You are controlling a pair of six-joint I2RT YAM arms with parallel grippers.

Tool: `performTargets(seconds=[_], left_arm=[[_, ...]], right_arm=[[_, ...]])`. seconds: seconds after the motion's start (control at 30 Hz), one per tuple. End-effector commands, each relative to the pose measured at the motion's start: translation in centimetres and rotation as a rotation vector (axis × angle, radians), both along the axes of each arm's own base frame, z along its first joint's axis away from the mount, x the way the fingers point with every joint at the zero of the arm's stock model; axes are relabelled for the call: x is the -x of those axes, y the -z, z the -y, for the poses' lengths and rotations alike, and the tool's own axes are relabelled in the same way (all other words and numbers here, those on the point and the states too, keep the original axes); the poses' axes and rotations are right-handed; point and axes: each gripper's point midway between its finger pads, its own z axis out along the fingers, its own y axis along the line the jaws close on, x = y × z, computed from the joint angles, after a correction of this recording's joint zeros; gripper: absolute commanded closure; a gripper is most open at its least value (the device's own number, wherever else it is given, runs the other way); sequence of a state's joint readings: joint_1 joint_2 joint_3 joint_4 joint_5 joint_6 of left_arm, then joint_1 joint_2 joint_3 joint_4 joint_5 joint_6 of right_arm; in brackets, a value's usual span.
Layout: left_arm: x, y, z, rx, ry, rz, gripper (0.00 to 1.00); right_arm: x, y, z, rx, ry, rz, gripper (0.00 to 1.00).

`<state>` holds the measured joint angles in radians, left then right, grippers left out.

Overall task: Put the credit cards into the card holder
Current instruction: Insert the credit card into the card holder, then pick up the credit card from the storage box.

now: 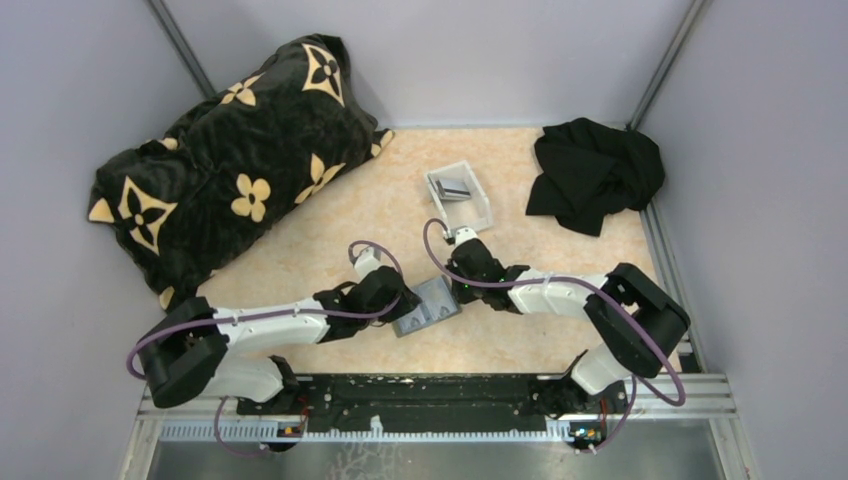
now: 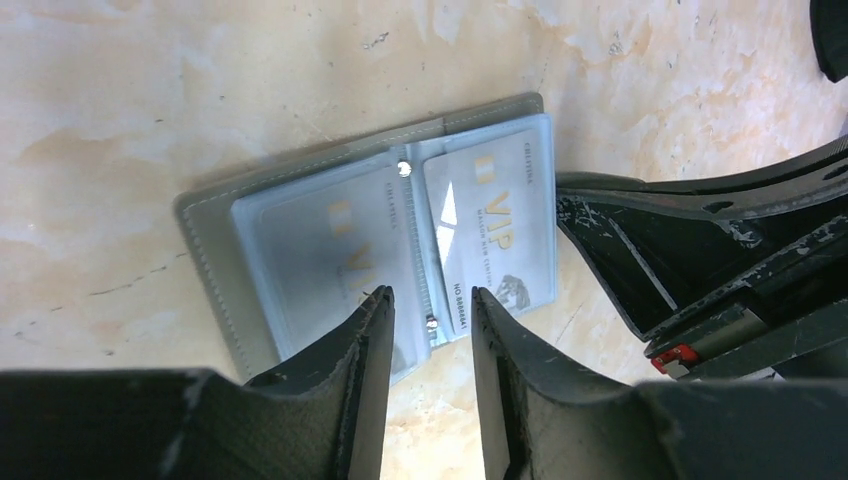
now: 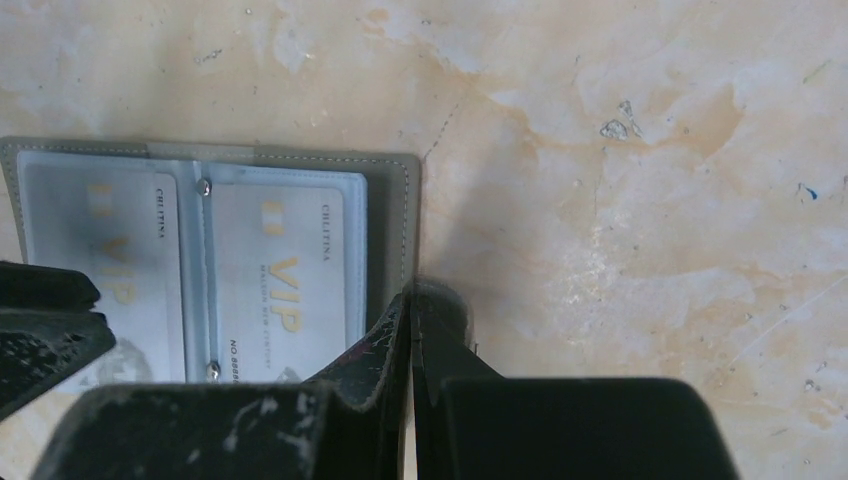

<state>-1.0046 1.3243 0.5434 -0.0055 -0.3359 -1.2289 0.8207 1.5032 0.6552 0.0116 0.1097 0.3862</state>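
On the counter (image 1: pixel 330 240), the open card holder (image 2: pixel 207 240) lies half covered from above, credit cards (image 2: pixel 495 230) sleeved inside. Left end effector (image 2: pixel 431 297) hovers slightly parted, empty; right end effector (image 3: pixel 411 300), pinched closed, meets its edge.

Two credit cards (image 2: pixel 490 225) sit in the card holder (image 2: pixel 205 250), one in each half. Each shows big gold letters "VIP" and the small word "CHLITINA". One also has a number starting "NO 8888"; the rest is too small to read.
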Motion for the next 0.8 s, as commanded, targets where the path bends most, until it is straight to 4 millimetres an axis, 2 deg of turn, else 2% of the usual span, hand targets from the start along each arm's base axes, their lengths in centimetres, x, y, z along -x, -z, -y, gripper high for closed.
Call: performTargets(seconds=[0.0, 0.13, 0.3, 0.43, 0.67, 0.77], left_arm=[[0.6, 0.9, -2.1, -0.067, -0.021, -0.003, 0.61], [1.1, 1.9, -2.7, -0.102, -0.014, -0.03, 0.71], [1.6, 2.9, -3.4, -0.128, -0.015, -0.049, 0.84], [1.6, 3.3, -3.6, -0.149, -0.017, -0.054, 0.91], [1.1, 2.9, -3.3, -0.172, 0.005, -0.031, 0.92], [0.8, 2.4, -3.1, -0.181, 0.019, -0.01, 0.92]], right_arm=[[1.4, -0.2, 1.4, 0.071, -0.005, -0.045, 0.97], [0.5, -2.6, 1.0, 0.062, -0.002, -0.003, 0.94], [-1.4, -6.6, 0.1, 0.038, 0.007, 0.073, 0.86], [-3.4, -10.0, -0.5, 0.017, 0.015, 0.131, 0.82], [-9.2, -14.0, 0.4, -0.023, 0.089, 0.207, 0.68], [-11.8, -14.8, 0.3, -0.039, 0.105, 0.219, 0.62]])
